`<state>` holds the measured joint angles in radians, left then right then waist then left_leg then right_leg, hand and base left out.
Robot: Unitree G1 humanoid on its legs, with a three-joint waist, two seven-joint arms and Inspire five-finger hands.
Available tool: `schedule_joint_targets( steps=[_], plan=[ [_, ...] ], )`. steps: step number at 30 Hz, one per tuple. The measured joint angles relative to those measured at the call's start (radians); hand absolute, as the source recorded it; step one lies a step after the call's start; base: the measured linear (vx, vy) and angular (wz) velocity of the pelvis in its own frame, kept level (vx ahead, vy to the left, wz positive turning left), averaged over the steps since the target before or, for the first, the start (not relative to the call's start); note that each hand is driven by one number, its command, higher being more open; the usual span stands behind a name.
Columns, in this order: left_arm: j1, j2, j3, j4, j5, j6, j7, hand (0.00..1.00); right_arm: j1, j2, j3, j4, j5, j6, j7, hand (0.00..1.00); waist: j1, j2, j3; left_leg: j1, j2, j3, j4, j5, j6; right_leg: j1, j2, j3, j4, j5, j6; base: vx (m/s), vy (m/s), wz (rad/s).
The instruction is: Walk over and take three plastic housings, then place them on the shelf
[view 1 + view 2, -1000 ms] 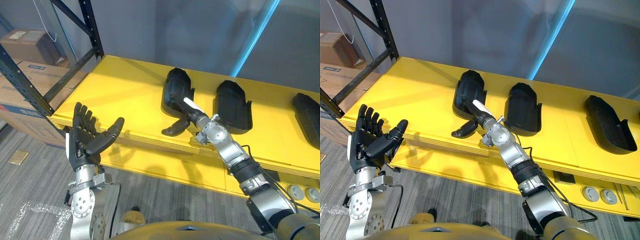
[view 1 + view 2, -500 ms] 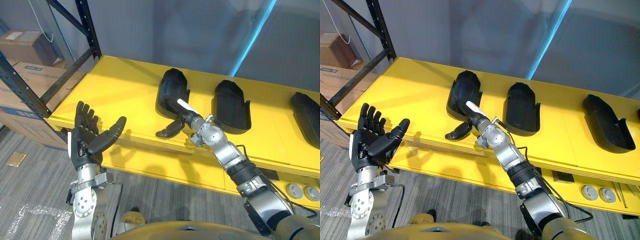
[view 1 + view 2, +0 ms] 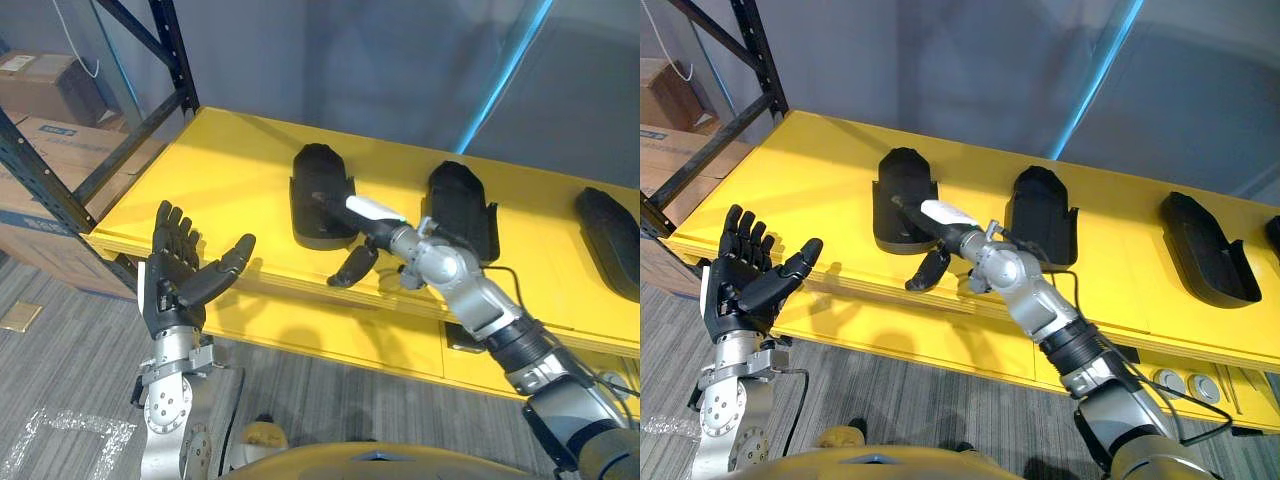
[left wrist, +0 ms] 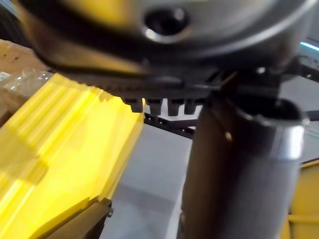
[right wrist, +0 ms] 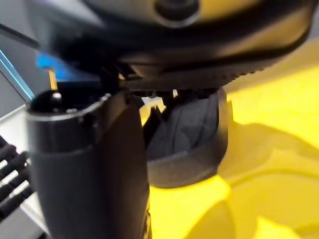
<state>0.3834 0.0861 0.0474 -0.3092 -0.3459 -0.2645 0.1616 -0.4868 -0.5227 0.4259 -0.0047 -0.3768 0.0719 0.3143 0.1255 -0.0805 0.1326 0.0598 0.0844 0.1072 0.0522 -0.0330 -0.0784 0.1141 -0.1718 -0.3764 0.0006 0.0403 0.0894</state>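
The right hand (image 3: 383,232) is reaching onto the yellow shelf (image 3: 230,170). Its fingers (image 3: 348,266) are hanging loose and nearly straight over the leftmost plastic housing, closing on nothing. Its black thumb appears to be clear of the leftmost plastic housing (image 3: 320,190), which is sitting under the fingers. A middle housing (image 3: 462,210) and a far housing (image 3: 608,235) are resting further along, on the wrist side and well apart from the fingers.

The left hand (image 3: 180,272) is hovering palm up in front of the shelf edge, fingers spread and empty, well apart from the right fingers.

The likely trouble is that only the fingers are meeting the housing. A pull from here could spin it or drag it off the front edge. The thumb, sitting low near the lip, could also catch on the edge instead of curling under the housing.

The shelf is smooth and bare between the housings. A dark metal rack (image 3: 175,60) and cardboard boxes (image 3: 40,140) are standing beyond the left fingers, with a grey wall (image 3: 380,70) and a blue strip (image 3: 507,72) behind and grey flooring (image 3: 60,400) below.
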Motion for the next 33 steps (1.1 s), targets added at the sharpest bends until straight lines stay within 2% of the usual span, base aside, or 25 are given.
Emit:
schedule_joint_targets(
  steps=[3,9,10,15,23,24,25,27,29,33],
  plan=[
    [0.0,0.003,-0.002,0.012,0.0,0.0,-0.016,1.0,0.0,-0.023,-0.068,-0.088,0.007,0.0,-0.039,1.0,-0.018,0.0,-0.001,0.001,0.0,0.008,0.008,-0.006,0.001,0.0,-0.001,0.006,0.001,0.0,0.0,-0.01,0.013,-0.09],
    [-0.003,0.011,-0.013,0.039,0.0,0.0,-0.022,1.0,0.0,-0.022,-0.146,-0.168,0.043,0.016,-0.135,1.0,-0.029,0.004,-0.003,0.006,0.001,0.025,0.015,-0.011,0.001,-0.003,-0.001,0.022,0.0,0.001,0.002,0.0,0.009,-0.07],
    [-0.003,0.011,-0.033,0.039,0.0,0.0,-0.02,1.0,0.052,0.06,-0.26,-0.208,0.285,0.032,-0.323,1.0,-0.048,0.054,-0.048,0.017,-0.001,0.028,-0.007,-0.006,0.002,-0.002,-0.001,0.026,-0.002,0.002,0.004,0.0,0.0,0.0],
    [-0.003,0.011,-0.034,0.039,0.0,0.0,-0.02,1.0,0.061,0.06,-0.264,-0.209,0.285,0.031,-0.323,1.0,-0.048,0.054,-0.049,0.017,-0.001,0.027,-0.004,-0.004,0.002,-0.001,-0.001,0.025,-0.001,0.002,0.004,0.0,0.0,0.01],
    [-0.001,0.011,-0.021,0.037,0.011,0.023,0.018,1.0,0.312,0.088,-0.399,-0.208,0.354,0.016,-0.318,1.0,-0.052,0.056,-0.029,0.008,-0.003,0.002,0.036,-0.018,0.004,0.011,-0.009,0.019,0.021,-0.007,0.006,-0.04,0.003,0.05],
    [-0.001,0.011,-0.011,0.037,0.048,0.036,0.039,1.0,0.339,0.093,-0.412,-0.208,0.353,0.002,-0.312,1.0,-0.062,0.057,-0.011,0.0,-0.003,0.0,0.053,-0.031,0.003,0.006,-0.012,0.02,0.035,-0.022,0.005,-0.14,0.003,-0.01],
    [-0.001,0.01,0.008,0.037,0.103,0.055,0.101,1.0,0.373,0.095,-0.427,-0.208,0.353,-0.011,-0.293,1.0,-0.075,0.057,0.007,-0.015,-0.002,-0.001,0.067,-0.031,0.004,-0.009,-0.014,0.023,0.045,-0.024,0.008,-0.15,0.002,-0.04],
    [-0.002,0.007,0.051,0.036,0.18,0.056,0.21,1.0,0.407,0.095,-0.438,-0.208,0.352,-0.017,-0.276,1.0,-0.08,0.052,0.013,-0.033,0.0,0.003,0.07,-0.029,0.004,-0.029,-0.012,0.033,0.047,-0.022,0.011,-0.08,-0.005,-0.06],
    [-0.003,0.005,0.127,0.032,0.243,0.053,0.309,1.0,0.422,0.095,-0.442,-0.208,0.351,-0.019,-0.266,1.0,-0.079,0.049,0.015,-0.037,0.003,0.008,0.074,-0.032,0.004,-0.034,-0.009,0.044,0.046,-0.021,0.012,0.0,-0.004,-0.02],
    [-0.03,0.001,0.216,0.022,0.279,0.045,0.421,1.0,0.429,0.094,-0.453,-0.208,0.345,-0.061,-0.253,1.0,-0.07,0.046,0.016,-0.054,0.013,0.005,0.107,-0.043,0.003,-0.031,-0.002,0.041,0.047,-0.012,0.014,0.06,-0.003,0.04]
  ],
)
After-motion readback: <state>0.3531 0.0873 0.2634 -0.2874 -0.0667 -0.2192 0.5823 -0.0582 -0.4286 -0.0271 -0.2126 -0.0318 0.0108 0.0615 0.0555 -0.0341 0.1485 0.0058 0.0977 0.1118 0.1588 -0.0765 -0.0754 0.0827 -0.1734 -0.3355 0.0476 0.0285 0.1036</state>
